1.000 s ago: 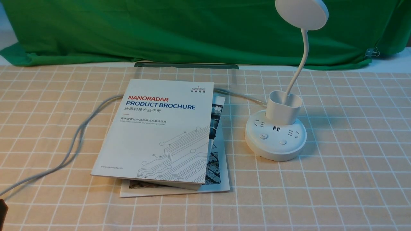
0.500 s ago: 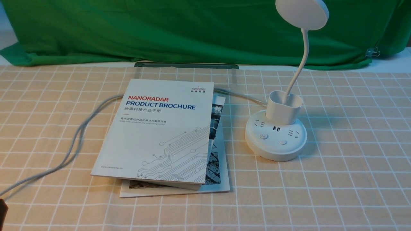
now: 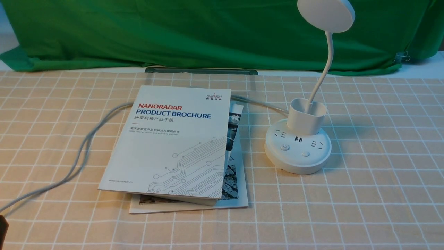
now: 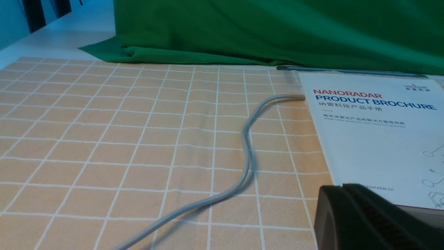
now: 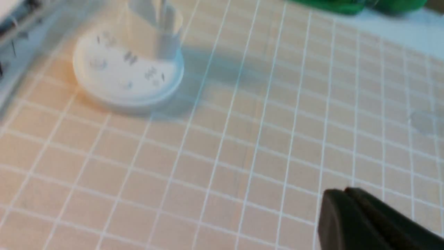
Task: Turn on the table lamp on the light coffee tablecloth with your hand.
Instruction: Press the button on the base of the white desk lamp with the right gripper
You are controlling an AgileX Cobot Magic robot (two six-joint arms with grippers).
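Observation:
The white table lamp stands on the light coffee tablecloth (image 3: 364, 194), right of centre. Its round base (image 3: 297, 149) carries sockets and two buttons (image 3: 284, 147), a cup holder (image 3: 307, 116) sits on top, and a thin neck rises to the disc head (image 3: 326, 14). The head looks unlit. My right gripper (image 5: 345, 191), the hand, is shut and empty. It hovers over bare cloth, well apart from the blurred lamp base (image 5: 125, 76), and is outside the front view. My left gripper (image 4: 341, 187) is shut and empty, low and well short of the brochure (image 4: 374, 139).
A white brochure (image 3: 177, 142) lies on another booklet (image 3: 236, 187) left of the lamp. The lamp's grey cable (image 3: 83, 146) runs from under the brochure to the near left edge. A green cloth (image 3: 208, 31) hangs along the back, with a dark strip (image 3: 201, 71) at its foot.

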